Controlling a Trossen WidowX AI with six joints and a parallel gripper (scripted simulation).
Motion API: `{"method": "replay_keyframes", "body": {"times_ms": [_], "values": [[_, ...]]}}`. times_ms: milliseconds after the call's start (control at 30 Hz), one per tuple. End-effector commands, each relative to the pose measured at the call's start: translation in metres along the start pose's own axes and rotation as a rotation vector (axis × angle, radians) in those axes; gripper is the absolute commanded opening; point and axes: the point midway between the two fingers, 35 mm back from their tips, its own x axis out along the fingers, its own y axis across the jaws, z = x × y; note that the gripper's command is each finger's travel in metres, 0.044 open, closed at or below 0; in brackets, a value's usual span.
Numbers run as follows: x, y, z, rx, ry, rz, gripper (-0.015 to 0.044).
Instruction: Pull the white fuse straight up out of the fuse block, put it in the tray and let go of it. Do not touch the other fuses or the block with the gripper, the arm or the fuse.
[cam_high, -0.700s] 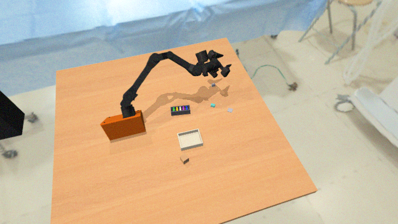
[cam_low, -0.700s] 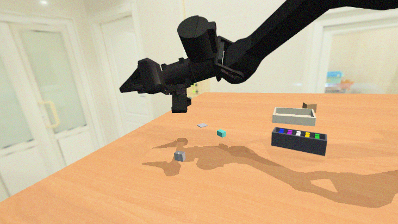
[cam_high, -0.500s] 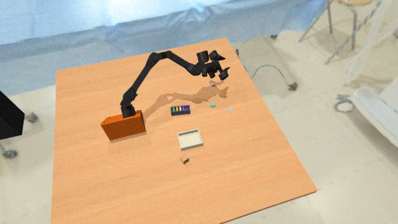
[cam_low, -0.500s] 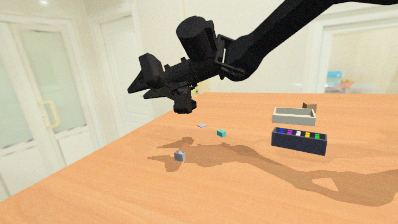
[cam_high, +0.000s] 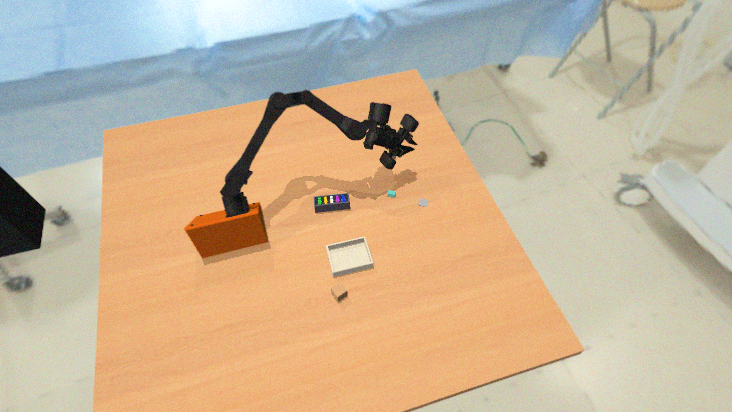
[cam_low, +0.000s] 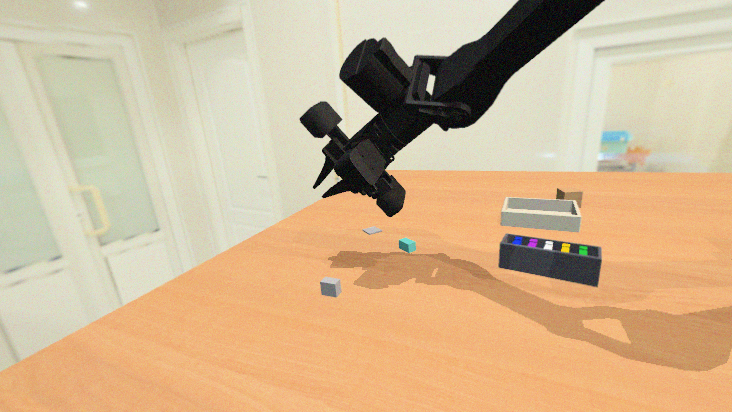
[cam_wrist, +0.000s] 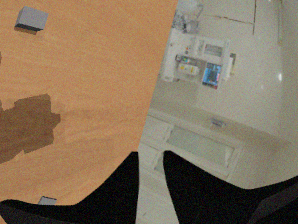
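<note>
High overhead, low side, wrist-mounted.

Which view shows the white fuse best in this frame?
The exterior view: the white fuse stands in the middle slot of the fuse block, clearly separate from its coloured neighbours. The top view shows it only as a tiny pale speck in the row. The wrist view does not show it at all.
</note>
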Motion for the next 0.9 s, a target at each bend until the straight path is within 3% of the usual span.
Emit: {"method": "replay_keyframes", "body": {"times_ms": [0, 467, 867], "values": [[-0.040, 0.061, -0.030, 0.809, 0.171, 0.227, 0.0074], [-0.100, 0.128, -0.041, 1.773, 0.553, 0.350, 0.0074], [-0.161, 0.177, -0.029, 2.556, 1.052, 0.267, 0.0074]]}}
